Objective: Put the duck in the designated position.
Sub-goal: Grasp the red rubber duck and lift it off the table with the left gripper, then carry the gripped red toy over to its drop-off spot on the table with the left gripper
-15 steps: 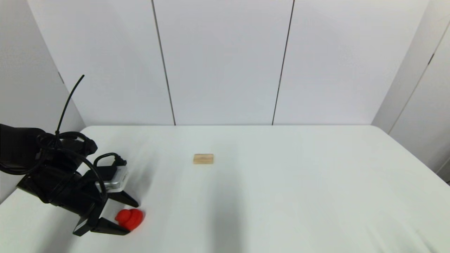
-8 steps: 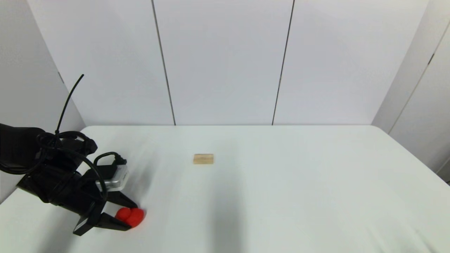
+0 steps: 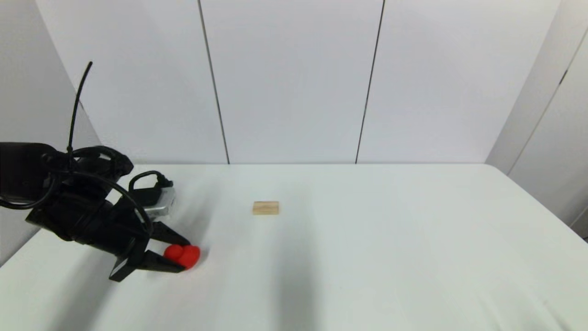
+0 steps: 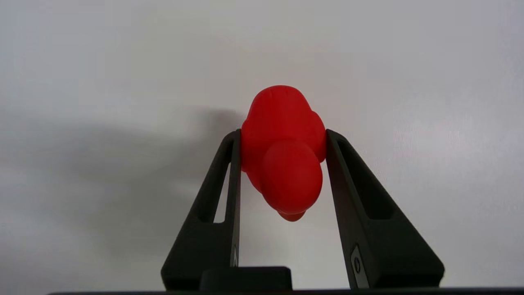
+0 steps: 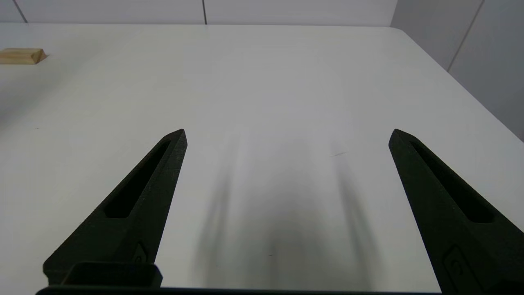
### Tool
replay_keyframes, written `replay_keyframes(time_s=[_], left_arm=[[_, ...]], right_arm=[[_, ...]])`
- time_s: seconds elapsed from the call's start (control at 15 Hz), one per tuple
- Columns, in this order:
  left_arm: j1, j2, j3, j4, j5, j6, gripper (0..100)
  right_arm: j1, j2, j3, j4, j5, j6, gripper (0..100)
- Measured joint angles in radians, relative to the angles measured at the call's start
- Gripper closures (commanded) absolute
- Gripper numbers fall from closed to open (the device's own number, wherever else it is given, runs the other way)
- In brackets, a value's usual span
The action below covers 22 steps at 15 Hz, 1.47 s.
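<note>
Left end effector (image 3: 177, 254) at the near left of the white desk (image 3: 367, 257), pinching the red rubber duck (image 3: 183, 255) between both fingers. Tan wooden block (image 3: 265, 208) lies well apart, farther and rightward. Right end effector (image 5: 286, 135) fingers spread wide, holding nothing.

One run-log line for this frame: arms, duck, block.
left gripper: shut on duck, over table near-left | right gripper: open, empty, idle | wooden block: untouched, mid-table | placement: not yet done

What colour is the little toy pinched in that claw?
The duck is bright red all over, clearest in the left wrist view.
</note>
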Motion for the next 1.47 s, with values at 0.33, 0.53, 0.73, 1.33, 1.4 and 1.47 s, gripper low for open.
replay_keyframes(time_s=[0.33, 0.53, 0.73, 1.33, 1.4, 1.47], left_arm=[[-0.081, 0.009, -0.252, -0.001, 0.001, -0.125, 100], [-0.116, 0.072, -0.411, -0.001, 0.004, -0.171, 100], [-0.131, 0.162, -0.565, -0.001, 0.009, -0.173, 100], [-0.176, 0.43, -0.866, -0.001, 0.119, -0.163, 100], [-0.184, 0.45, -0.87, -0.002, 0.134, -0.162, 100], [-0.189, 0.467, -0.874, -0.003, 0.142, -0.161, 100]], right_arm=[[0.0, 0.0, 0.0, 0.0, 0.0, 0.0, 0], [0.0, 0.0, 0.0, 0.0, 0.0, 0.0, 0], [0.0, 0.0, 0.0, 0.0, 0.0, 0.0, 0], [0.0, 0.0, 0.0, 0.0, 0.0, 0.0, 0], [0.0, 0.0, 0.0, 0.0, 0.0, 0.0, 0], [0.0, 0.0, 0.0, 0.0, 0.0, 0.0, 0]])
